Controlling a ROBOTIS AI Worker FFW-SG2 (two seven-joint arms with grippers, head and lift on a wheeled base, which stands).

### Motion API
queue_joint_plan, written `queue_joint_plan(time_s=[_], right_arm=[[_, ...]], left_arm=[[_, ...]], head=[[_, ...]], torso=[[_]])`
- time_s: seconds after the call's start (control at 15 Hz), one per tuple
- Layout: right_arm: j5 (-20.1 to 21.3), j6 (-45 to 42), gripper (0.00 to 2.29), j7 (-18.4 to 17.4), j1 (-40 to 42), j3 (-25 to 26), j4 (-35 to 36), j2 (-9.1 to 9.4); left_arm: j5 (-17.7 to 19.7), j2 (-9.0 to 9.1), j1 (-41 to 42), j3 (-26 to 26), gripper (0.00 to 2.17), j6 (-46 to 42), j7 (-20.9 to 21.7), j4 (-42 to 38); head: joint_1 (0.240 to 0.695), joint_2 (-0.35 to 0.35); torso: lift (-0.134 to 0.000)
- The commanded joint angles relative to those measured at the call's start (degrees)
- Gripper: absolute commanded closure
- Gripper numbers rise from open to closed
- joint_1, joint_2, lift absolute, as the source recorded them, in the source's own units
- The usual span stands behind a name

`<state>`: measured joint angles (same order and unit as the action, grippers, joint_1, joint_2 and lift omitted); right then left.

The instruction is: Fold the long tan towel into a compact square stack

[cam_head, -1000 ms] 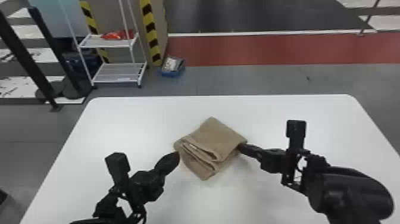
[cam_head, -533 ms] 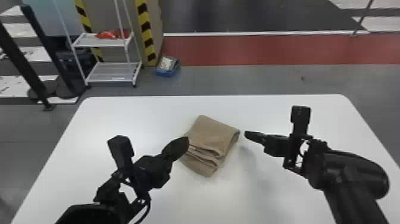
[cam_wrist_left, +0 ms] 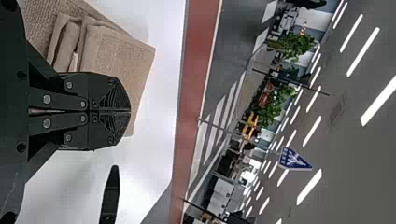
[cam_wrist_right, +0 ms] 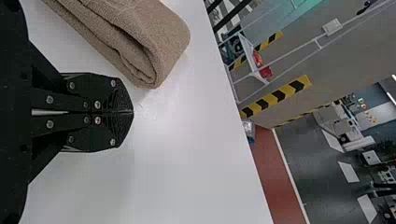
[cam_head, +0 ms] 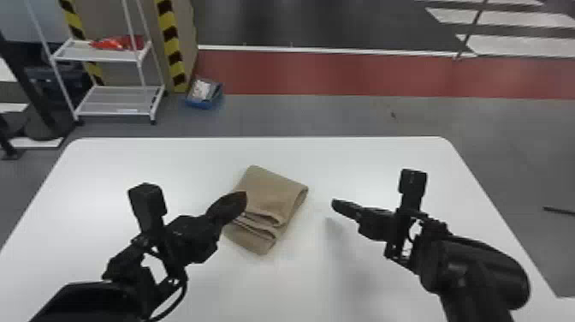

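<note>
The tan towel (cam_head: 274, 192) lies folded in a compact, layered bundle on the white table, turned at an angle. My left gripper (cam_head: 244, 198) hangs over its left edge in the head view; in the left wrist view the left gripper (cam_wrist_left: 130, 111) is shut, with the towel (cam_wrist_left: 119, 60) behind it. To the towel's right, apart from it, is my right gripper (cam_head: 334, 203). In the right wrist view the right gripper (cam_wrist_right: 132, 112) is shut on nothing, beside the towel's rounded fold (cam_wrist_right: 163, 42).
The white table (cam_head: 363, 160) has bare surface behind the towel and to both sides. Beyond its far edge stand a white shelf rack (cam_head: 115, 100) and a blue box (cam_head: 204, 93) on the floor.
The right gripper has drawn away rightward from the towel's side. The left gripper has moved right, over the towel's left edge. The head view has shifted slightly.
</note>
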<state>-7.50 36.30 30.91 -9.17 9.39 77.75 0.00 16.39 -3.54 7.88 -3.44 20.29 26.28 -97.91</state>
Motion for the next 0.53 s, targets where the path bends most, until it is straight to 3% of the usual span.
queue_joint_plan(time_s=[0.0,0.47], right_arm=[[0.56,0.05,2.14,0.03,-0.41,0.28,0.38,0.05],[0.91,-1.88,2.14,-3.84,-1.37,-1.92,-2.16,0.05]], left_arm=[[0.04,0.11,0.03,-0.95,1.84,-0.29,-0.17,0.0],[0.13,0.11,-3.39,-2.8,1.84,-0.64,0.27,2.63]], head=[[0.695,-0.075],[0.695,-0.098]], torso=[[-0.057],[-0.057]])
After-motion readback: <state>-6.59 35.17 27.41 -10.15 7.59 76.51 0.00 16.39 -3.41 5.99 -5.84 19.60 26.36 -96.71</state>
